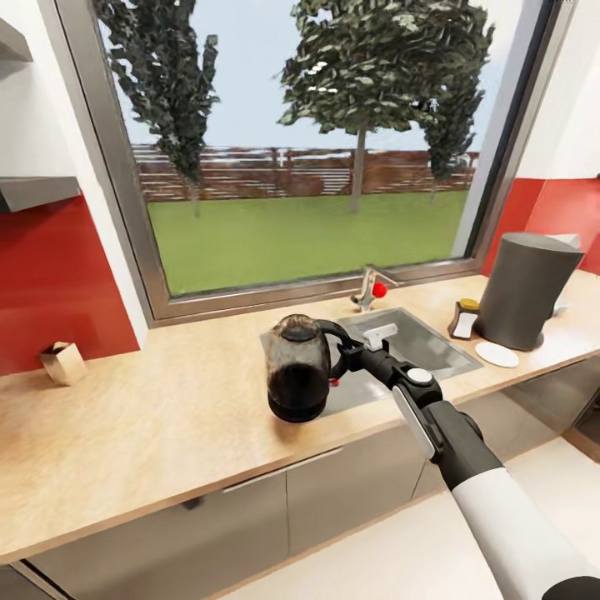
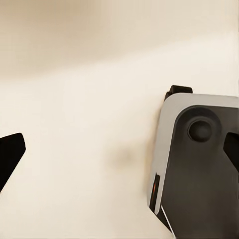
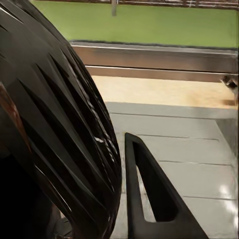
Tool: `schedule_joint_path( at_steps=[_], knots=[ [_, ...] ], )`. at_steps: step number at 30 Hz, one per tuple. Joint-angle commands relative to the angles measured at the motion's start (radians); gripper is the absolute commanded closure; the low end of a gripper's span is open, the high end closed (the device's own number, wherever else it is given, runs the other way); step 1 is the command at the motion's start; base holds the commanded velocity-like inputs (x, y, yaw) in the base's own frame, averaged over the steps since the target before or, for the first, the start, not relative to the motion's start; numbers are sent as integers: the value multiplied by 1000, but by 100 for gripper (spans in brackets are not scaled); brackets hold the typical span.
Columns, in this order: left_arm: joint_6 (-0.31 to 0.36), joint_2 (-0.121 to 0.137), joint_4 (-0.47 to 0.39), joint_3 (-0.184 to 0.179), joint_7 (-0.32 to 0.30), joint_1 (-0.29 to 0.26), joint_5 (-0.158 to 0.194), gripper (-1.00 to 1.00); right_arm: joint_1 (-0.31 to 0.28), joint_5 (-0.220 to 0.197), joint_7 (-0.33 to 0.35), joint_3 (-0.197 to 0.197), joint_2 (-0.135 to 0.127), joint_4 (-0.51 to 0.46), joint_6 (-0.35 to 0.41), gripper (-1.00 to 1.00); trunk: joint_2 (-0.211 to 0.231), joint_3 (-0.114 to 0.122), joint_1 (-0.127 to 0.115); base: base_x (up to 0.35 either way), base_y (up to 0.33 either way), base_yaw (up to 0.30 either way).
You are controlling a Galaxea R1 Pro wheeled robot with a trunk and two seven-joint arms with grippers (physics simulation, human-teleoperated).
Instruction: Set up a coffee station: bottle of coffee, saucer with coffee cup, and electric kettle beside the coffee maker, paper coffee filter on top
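Beyond a wide window (image 1: 308, 158) with trees and a lawn outside, the long wood-grain worktop (image 1: 158, 417) runs under the sill, with a grey steel sink (image 1: 417, 342) let into it and a tap (image 1: 367, 287) with a red knob behind the basin. Red backsplash (image 1: 50, 283) covers the wall at the left, below a grey shelf (image 1: 33, 190). The right arm (image 1: 467, 450) reaches in from the lower right, and the right gripper (image 1: 348, 357) has its jaws closed around the black loop handle of the kettle (image 1: 297, 367), a rounded dark glass pot with a black lid that stands upright at the sink's left rim; whether its base touches the worktop I cannot tell. In the right wrist view the kettle's dark ribbed body (image 3: 55, 134) looms close, with the sink floor and the window sill behind it. At the right end of the worktop stands the tall dark grey coffee maker (image 1: 527, 287); the coffee jar (image 1: 464, 319) with its yellow top sits just beside it on the sink side, and the white saucer (image 1: 497, 354) lies flat in front of it. A small brown paper bag (image 1: 63, 361) rests far left by the backsplash. The left wrist view shows a pale floor and part of the robot's grey and black base (image 2: 199, 164); the left gripper's (image 2: 119, 149) jaws stand wide apart, holding nothing.
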Motion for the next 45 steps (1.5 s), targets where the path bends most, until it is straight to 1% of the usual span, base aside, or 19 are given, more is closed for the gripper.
schedule_joint_path(
  at_steps=[1, 23, 35, 45],
  knots=[
    [-3, 0, 1, 7, -3, -1, -3, -100, -1, -12, -1, 1, -1, -1, 6, 100, -2, -3, 0, 0, 0, -248],
    [-3, -2, -1, 7, -3, -1, -3, -100, -1, -12, -1, 1, -2, -3, 6, 100, -2, -19, 0, 0, 0, -240],
    [-3, -2, 0, 7, -3, -1, -3, -100, -1, -12, -1, 1, -2, -3, 6, 100, -2, -23, 0, 0, 0, -278],
    [-3, -2, 0, 7, -3, -1, -3, -100, -1, -12, -1, 1, -2, -3, 6, 100, -2, -24, 0, 0, 0, -115]
  ],
)
